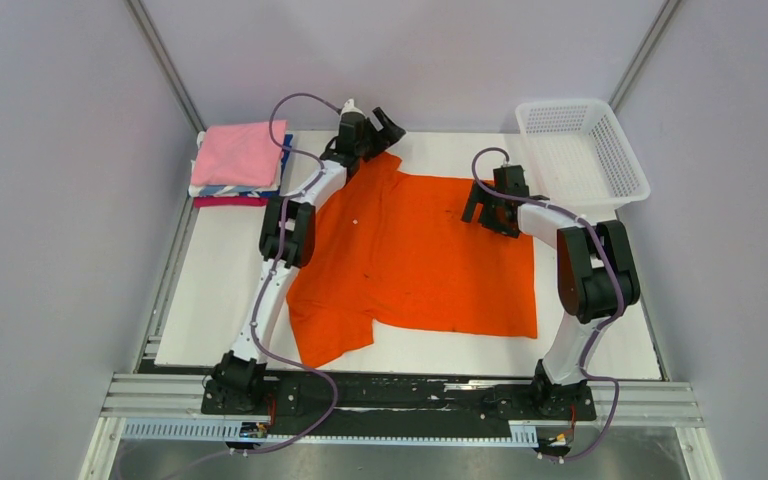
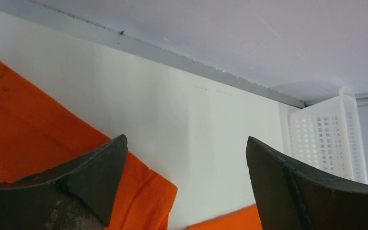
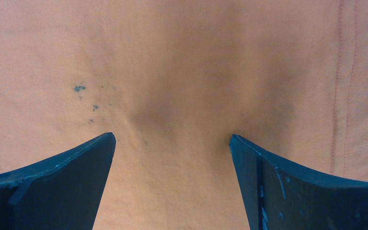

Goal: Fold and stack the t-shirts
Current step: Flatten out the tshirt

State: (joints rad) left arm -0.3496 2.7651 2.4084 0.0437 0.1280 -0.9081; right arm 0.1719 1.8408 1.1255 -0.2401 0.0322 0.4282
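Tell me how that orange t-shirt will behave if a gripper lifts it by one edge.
The orange t-shirt will probably drape and sag rather than hold shape: it lies limp and flat with soft creases. It looks thin, so it is likely light. Pushed, it would probably bunch up rather than slide whole across the table.

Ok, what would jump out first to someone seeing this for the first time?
The bright orange t-shirt spread across the middle of the table, with the open left tool at its far edge and the open right tool close over the cloth. Then the folded stack, pink on top, at the far left corner.
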